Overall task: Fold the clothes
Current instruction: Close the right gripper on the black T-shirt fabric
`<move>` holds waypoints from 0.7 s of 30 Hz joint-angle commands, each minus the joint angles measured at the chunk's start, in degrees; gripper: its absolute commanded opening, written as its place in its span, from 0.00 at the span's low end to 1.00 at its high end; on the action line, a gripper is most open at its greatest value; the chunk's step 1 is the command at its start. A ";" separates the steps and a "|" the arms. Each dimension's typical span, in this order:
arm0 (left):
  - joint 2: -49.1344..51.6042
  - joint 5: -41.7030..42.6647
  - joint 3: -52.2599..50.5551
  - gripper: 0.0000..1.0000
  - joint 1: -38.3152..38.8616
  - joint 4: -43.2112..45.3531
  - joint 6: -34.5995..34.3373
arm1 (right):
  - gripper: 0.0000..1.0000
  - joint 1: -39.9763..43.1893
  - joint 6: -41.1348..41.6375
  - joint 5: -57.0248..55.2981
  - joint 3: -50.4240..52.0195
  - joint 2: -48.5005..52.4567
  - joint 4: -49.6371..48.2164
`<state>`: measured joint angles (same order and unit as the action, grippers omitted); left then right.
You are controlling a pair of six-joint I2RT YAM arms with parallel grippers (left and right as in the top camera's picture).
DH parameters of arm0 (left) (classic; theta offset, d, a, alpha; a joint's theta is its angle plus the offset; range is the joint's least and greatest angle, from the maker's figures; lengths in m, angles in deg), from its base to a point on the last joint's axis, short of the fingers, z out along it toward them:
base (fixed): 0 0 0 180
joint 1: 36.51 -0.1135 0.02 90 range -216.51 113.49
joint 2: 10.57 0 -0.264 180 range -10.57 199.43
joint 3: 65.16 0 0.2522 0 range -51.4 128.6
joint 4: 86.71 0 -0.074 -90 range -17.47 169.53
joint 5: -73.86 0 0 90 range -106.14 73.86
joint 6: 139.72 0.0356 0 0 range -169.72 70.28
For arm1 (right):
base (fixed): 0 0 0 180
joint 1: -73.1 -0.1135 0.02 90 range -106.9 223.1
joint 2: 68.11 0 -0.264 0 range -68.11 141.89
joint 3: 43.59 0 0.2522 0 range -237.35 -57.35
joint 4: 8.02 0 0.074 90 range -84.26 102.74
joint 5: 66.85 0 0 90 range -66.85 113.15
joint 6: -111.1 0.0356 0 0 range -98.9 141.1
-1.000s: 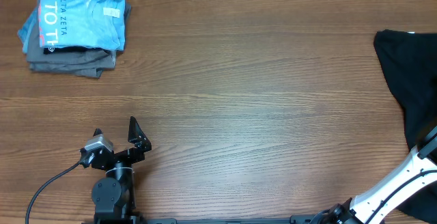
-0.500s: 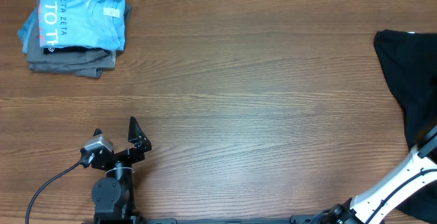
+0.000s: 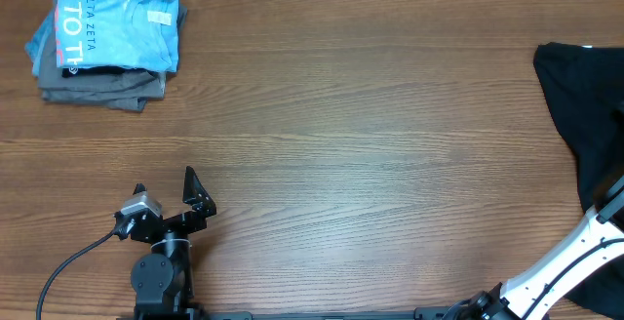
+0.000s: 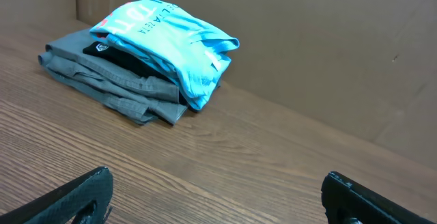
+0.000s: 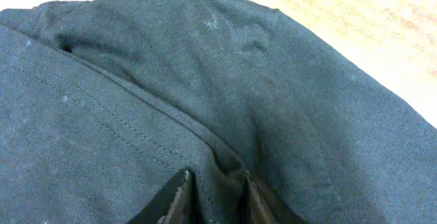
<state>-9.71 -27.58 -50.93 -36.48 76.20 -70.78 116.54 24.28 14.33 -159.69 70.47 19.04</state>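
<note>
Clothes [image 5: 205, 80] — fold pinched in narrowed right claw [image 5: 218, 186].

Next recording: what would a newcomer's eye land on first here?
The light blue T-shirt with white lettering stands out, bright on a grey folded pile at the far left corner of the table. Opposite, a black T-shirt sprawls at the right edge, and the right claw is pinched on a ridge of its fabric.
</note>
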 commanded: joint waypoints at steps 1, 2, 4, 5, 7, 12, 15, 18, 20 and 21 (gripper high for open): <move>-0.55 -0.96 -0.20 1.00 0.37 0.17 0.28 | 0.27 -0.28 0.17 -0.17 -2.34 0.28 0.15; -0.55 -0.96 -0.20 1.00 0.37 0.17 0.28 | 0.27 -0.33 0.17 -0.17 -2.58 0.28 0.35; -0.55 -0.98 -0.20 1.00 0.37 0.17 0.28 | 0.34 -0.35 0.17 -0.17 -2.82 0.28 0.52; -0.55 -0.96 -0.20 1.00 0.37 0.17 0.28 | 0.35 -0.35 0.17 -0.17 -2.84 0.24 0.52; -0.55 -0.98 -0.20 1.00 0.37 0.17 0.28 | 0.35 -0.35 0.17 -0.17 -2.84 0.24 0.55; -0.55 -0.98 -0.20 1.00 0.37 0.17 0.28 | 0.23 -0.35 0.17 -0.17 -2.89 0.17 0.52; -0.55 -0.96 -0.20 1.00 0.37 0.17 0.28 | 0.18 -0.35 0.17 -0.17 -2.97 0.17 0.52; -0.55 -0.96 -0.20 1.00 0.37 0.17 0.28 | 0.11 -0.35 0.17 -0.17 -3.08 0.13 0.55; -0.55 -0.98 -0.20 1.00 0.37 0.17 0.28 | 0.04 -0.35 0.17 -0.17 -3.15 -0.11 0.92; -0.55 -0.96 -0.20 1.00 0.37 0.17 0.28 | 0.04 -0.35 0.17 -0.17 -3.15 -0.37 1.05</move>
<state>-9.71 -27.56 -50.93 -36.48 76.20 -70.78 116.50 24.32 14.20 -160.78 70.47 19.98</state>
